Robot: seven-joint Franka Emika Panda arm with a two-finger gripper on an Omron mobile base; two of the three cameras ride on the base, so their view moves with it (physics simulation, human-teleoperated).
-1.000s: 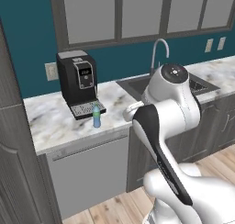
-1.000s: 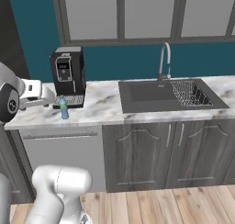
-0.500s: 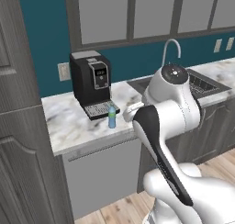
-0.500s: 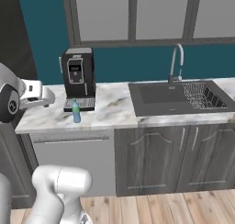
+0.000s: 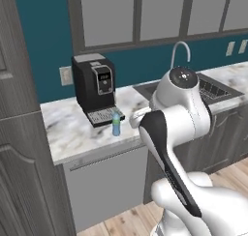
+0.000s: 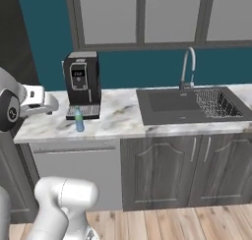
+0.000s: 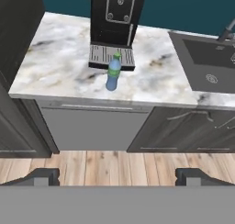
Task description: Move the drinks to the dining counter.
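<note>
Small blue-green bottle [image 7: 113, 72] stands on the counter [image 7: 59, 67], not yet collected; fingers [image 7: 117, 176] fully open, empty.

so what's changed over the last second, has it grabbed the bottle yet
No grab yet. The whole picture has shifted in both base views, which points to the base driving, not to the things moving: the coffee machine and the small bottle slide right in the left base view. The bottle stands upright on the worktop, in front of the machine, as before. The gripper is open and empty, well short of the bottle.
</note>
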